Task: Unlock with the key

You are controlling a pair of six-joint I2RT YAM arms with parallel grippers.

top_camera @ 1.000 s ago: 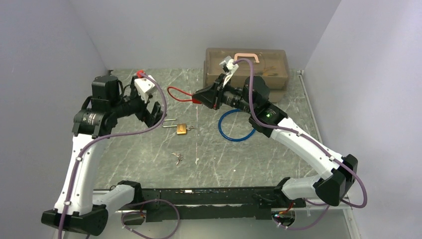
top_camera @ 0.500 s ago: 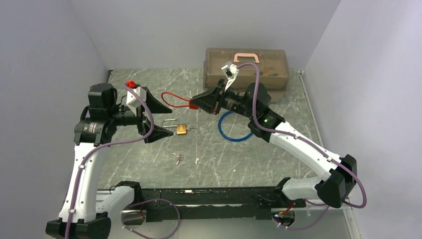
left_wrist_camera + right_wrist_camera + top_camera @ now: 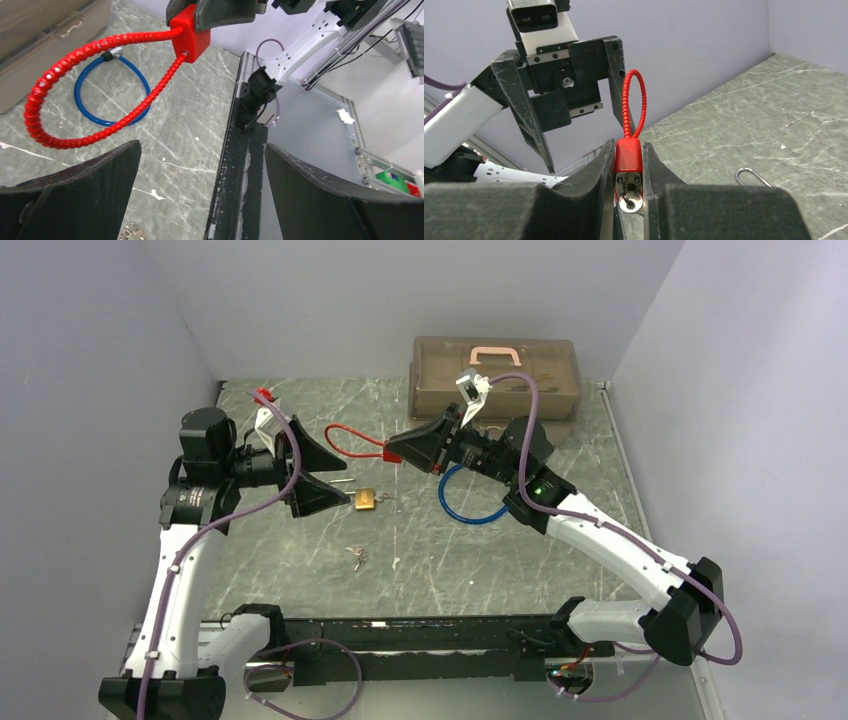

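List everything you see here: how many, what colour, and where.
red coiled-cable lock: one, red, gripped in right claw
brass padlock: one, gold, on marbled table beside left claw
blue cable ring: one, blue, on table right of padlock
small metal keys: one bunch, silver, table front
translucent plastic toolbox: one, brown, table's back edge
marbled table: one, grey-green, underneath
left claw: one, black, open by padlock
right claw: one, black, shut on lock

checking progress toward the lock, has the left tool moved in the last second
Yes. Seen from above, the left tool has turned and swung right, closer to the brass padlock, which stayed put.
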